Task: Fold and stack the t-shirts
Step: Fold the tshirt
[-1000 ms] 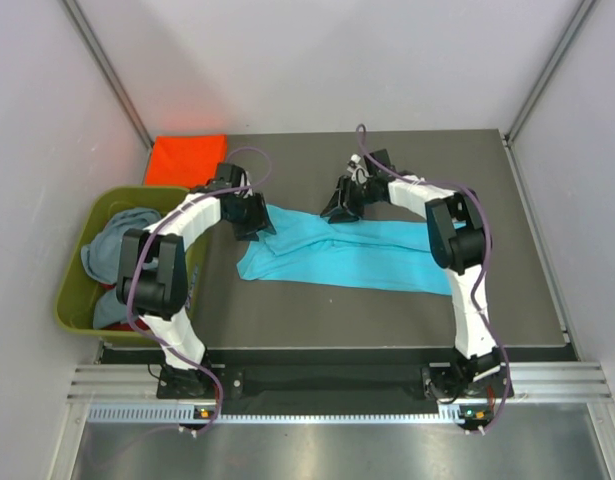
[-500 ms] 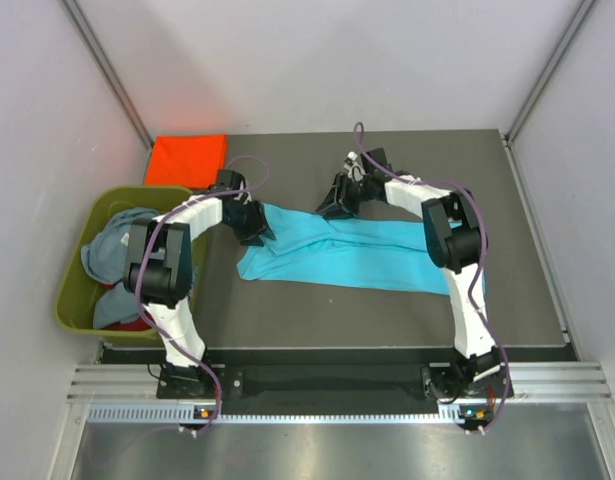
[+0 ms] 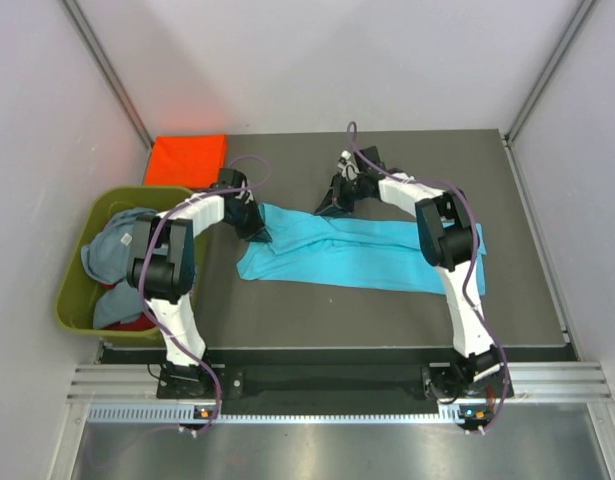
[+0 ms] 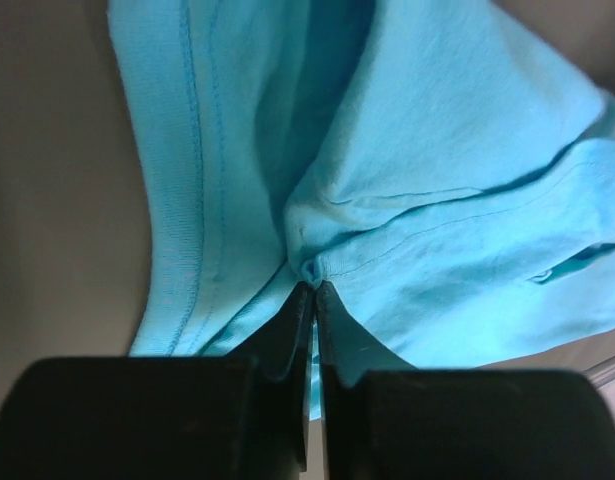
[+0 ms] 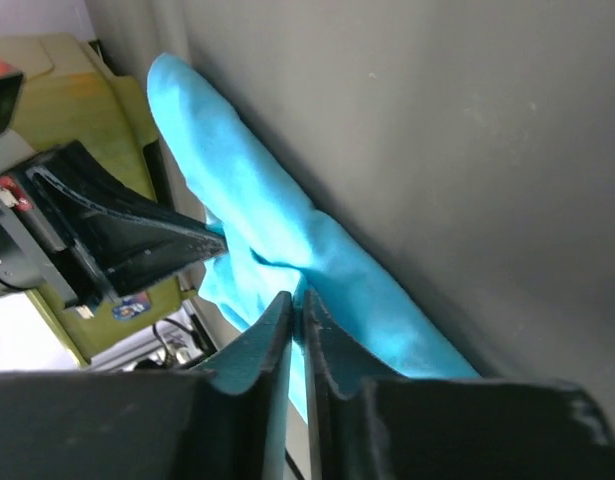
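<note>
Pinching turquoise t-shirt (image 3: 357, 255) on grey table (image 3: 437, 160) are left end effector (image 4: 310, 288), right end effector (image 5: 298, 298)

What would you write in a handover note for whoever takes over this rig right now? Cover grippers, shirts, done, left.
Left gripper: shut on the turquoise t-shirt, at its left end.
Right gripper: shut on its far edge.
Orange-red t-shirt: folded, far left corner.
Grey-blue t-shirt and red t-shirt: in the tub.
Left to do: fold the turquoise one and the tub's two, stack all.

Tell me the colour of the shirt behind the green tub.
The shirt is orange-red, clearest in the top external view.
</note>
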{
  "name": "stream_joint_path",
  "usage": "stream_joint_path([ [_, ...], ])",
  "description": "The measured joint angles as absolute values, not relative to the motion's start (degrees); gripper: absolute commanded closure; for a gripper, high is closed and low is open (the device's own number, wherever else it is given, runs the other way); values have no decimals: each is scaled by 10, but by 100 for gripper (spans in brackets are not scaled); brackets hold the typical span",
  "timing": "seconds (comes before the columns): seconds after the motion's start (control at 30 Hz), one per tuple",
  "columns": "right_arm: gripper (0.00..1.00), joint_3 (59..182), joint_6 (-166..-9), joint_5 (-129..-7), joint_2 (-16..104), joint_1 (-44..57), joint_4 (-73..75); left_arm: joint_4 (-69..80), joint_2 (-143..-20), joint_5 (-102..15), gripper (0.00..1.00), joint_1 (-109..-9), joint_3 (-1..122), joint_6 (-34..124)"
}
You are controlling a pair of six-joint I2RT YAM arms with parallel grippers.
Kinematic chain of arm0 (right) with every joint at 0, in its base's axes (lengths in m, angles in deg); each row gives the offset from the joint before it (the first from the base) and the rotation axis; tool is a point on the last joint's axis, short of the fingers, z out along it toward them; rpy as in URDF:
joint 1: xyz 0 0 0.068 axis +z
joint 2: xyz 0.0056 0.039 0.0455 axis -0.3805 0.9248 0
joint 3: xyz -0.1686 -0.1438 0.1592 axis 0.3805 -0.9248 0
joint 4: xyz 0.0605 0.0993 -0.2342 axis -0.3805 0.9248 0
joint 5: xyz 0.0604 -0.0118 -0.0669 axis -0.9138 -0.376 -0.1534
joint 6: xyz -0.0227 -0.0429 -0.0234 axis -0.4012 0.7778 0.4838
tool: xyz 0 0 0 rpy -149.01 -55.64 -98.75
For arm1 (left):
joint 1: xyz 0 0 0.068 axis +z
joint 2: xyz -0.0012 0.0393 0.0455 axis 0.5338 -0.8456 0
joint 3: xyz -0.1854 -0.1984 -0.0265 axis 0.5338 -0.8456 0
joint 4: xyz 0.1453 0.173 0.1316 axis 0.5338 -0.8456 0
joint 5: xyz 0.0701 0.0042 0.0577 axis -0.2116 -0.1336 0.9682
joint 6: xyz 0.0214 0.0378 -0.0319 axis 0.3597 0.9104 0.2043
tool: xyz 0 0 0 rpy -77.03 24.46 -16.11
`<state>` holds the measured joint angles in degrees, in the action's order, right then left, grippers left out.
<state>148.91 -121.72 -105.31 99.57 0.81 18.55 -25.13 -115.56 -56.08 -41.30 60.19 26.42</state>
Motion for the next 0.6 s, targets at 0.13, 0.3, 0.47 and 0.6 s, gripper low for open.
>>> stream_joint_path([
  [0.13, 100, 1492, -1213, -1052, 996, 9, 190, -255, -1156, -561, 100, -413, 618, 266],
  [0.3, 100, 1468, -1213, -1053, 983, 9, 189, -259, -1152, -566, 100, -413, 621, 266],
  [0.47, 100, 1410, -1214, -1059, 939, 9, 178, -266, -1115, -578, 100, -420, 605, 267],
  [0.6, 100, 1372, -1211, -1067, 908, 12, 170, -271, -1077, -587, 100, -425, 568, 270],
])
